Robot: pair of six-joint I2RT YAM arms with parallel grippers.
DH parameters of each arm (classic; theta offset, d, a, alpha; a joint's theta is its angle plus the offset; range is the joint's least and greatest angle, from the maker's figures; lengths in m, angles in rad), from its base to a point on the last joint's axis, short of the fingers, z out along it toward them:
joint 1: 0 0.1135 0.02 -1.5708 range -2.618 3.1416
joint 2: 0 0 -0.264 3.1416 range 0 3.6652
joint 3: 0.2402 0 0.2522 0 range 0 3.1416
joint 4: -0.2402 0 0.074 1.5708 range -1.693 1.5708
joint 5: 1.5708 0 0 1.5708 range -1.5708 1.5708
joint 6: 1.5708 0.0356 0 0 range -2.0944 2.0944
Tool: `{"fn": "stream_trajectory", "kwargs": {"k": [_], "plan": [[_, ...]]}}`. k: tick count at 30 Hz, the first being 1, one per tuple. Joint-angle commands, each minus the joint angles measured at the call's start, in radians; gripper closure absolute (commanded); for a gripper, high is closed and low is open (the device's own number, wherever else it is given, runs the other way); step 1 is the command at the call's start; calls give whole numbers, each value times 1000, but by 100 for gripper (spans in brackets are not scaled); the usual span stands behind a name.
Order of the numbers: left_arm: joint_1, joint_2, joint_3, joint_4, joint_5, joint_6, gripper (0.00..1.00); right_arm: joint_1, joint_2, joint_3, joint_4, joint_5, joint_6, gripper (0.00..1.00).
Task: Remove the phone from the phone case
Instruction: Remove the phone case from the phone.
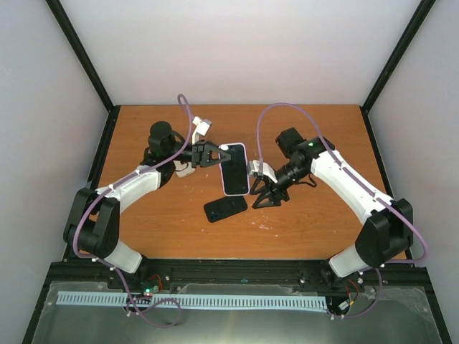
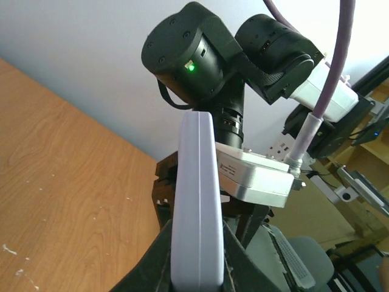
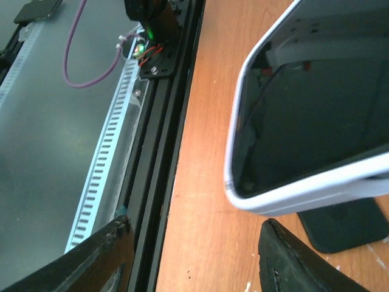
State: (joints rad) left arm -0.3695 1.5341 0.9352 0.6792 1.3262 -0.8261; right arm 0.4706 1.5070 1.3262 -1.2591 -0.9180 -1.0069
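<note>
My left gripper (image 1: 214, 154) is shut on the far end of a lavender-white phone case (image 1: 234, 169) and holds it above the table. In the left wrist view the case's edge (image 2: 196, 201) stands between my fingers (image 2: 152, 267). The case frames a dark glossy face (image 3: 322, 115); I cannot tell whether that is a screen or the case's inside. A black flat phone-like slab (image 1: 225, 208) lies on the table just under the case's near end, and also shows in the right wrist view (image 3: 343, 228). My right gripper (image 1: 266, 196) is open and empty beside the case's near right corner, not touching it (image 3: 194, 237).
The wooden table (image 1: 301, 222) ends at a black rail (image 3: 161, 152) along the near edge, with a white slotted strip (image 1: 186, 302) beyond it. Grey walls and black frame posts close in the back and sides.
</note>
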Motion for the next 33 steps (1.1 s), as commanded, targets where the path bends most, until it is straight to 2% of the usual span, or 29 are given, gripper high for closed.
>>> {"fn": "stream_trajectory", "kwargs": {"k": [1,10,16,20,33], "plan": [[-2,-42,19,78,70,-97,100,28,-48,-1,115,-7,70,46],[-1,-48,19,125,101,-158,100,67,-89,-9,183,-38,142,60],[-1,-27,12,186,97,-201,100,79,-99,-16,189,-49,163,62],[-2,-17,10,251,104,-258,100,87,-103,-25,195,-48,164,70],[-2,-15,7,214,108,-229,100,95,-69,5,199,-79,206,66]]}}
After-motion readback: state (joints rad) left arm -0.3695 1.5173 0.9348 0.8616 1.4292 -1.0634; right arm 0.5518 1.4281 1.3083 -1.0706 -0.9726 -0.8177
